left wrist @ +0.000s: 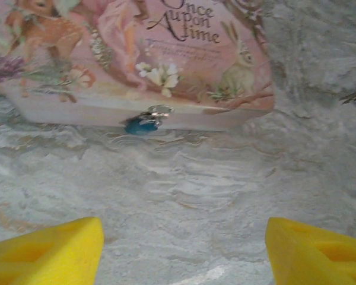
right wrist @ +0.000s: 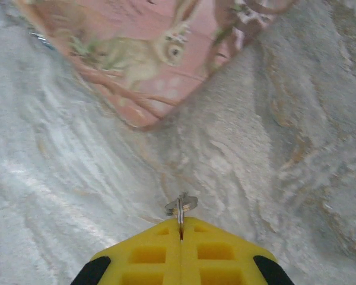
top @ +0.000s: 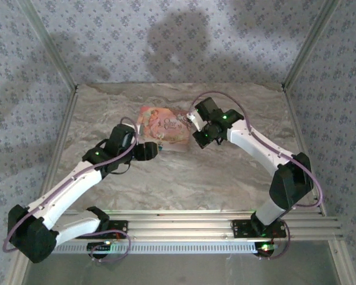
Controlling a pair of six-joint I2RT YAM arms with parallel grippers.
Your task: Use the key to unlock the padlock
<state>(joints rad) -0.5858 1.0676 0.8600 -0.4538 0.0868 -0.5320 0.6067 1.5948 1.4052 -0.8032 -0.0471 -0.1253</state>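
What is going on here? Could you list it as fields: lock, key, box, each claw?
padlock: small, teal, silvery part on top, at the box's front side
box: pink, storybook picture, lying on the table
key: silvery, pinched in the shut right gripper, near a box corner
left gripper: open, empty, facing the padlock, apart from it
progress: key not yet at padlock

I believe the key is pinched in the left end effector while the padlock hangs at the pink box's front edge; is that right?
No: the key is pinched in the right end effector, as the right wrist view shows. The left end effector stands open. The padlock does hang at the front edge of the pink box.
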